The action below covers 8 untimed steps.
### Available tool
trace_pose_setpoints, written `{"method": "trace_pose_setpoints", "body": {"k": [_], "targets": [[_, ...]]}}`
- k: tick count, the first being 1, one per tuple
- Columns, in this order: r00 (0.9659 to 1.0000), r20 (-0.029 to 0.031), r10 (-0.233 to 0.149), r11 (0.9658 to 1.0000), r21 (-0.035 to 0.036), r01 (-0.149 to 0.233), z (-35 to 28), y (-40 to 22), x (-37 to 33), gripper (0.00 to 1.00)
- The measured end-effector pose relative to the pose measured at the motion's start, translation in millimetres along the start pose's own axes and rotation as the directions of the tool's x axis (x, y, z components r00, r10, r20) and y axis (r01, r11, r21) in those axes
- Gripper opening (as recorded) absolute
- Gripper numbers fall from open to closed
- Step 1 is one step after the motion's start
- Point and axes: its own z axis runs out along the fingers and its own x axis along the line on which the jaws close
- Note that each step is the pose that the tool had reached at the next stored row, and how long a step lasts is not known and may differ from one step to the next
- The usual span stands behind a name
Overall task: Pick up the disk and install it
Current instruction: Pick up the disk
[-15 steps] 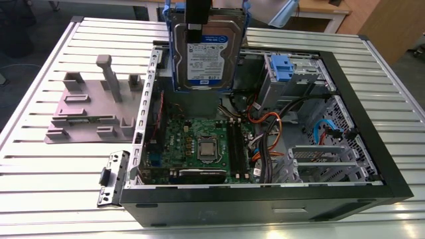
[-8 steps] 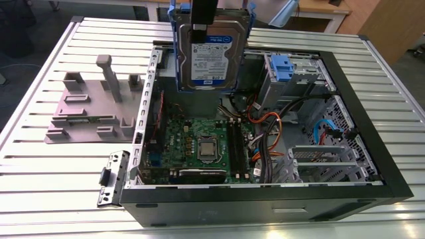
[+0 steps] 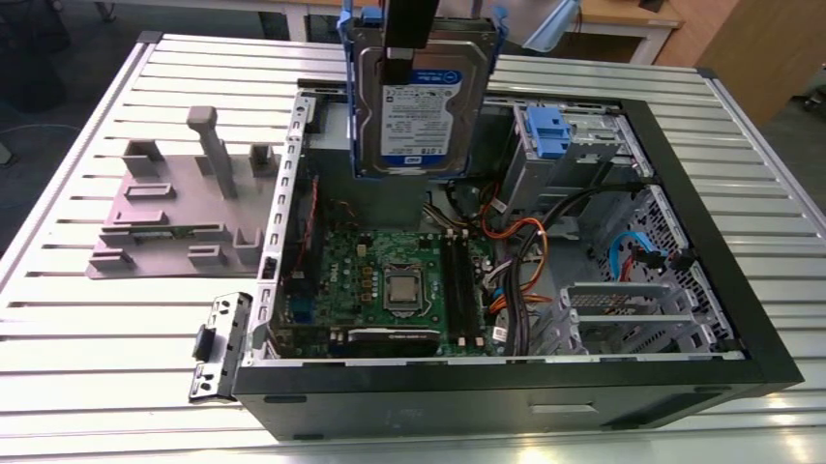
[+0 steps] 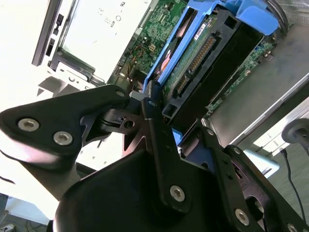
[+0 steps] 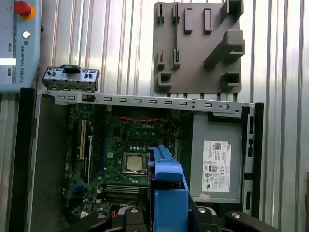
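The disk [image 3: 420,97], a silver hard drive with a white-and-blue label in a blue plastic bracket, hangs upright above the back of the open computer case [image 3: 761,319]. My gripper [image 3: 410,34] comes down from above and is shut on the disk's upper edge. In the second wrist view the black fingers [image 4: 153,108] clamp the blue bracket of the disk [image 4: 207,53]. In the first wrist view the bracket's blue edge [image 5: 169,188] sticks out from the gripper [image 5: 166,215] over the motherboard [image 5: 120,145].
The case lies on its side on a slatted metal table [image 3: 103,319], with cables [image 3: 516,242] and a blue drive caddy [image 3: 548,130] inside. A grey plastic stand [image 3: 174,208] sits at the exterior view's left. A loose panel piece [image 3: 217,343] lies by the case corner.
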Motion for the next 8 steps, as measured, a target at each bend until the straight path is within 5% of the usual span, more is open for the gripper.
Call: {"method": "trace_pose_setpoints", "body": {"k": [8], "targets": [[1.0, 0.0, 0.0, 1.0, 0.0, 0.0, -0.3, -7.7, 0.2, 0.36]]}}
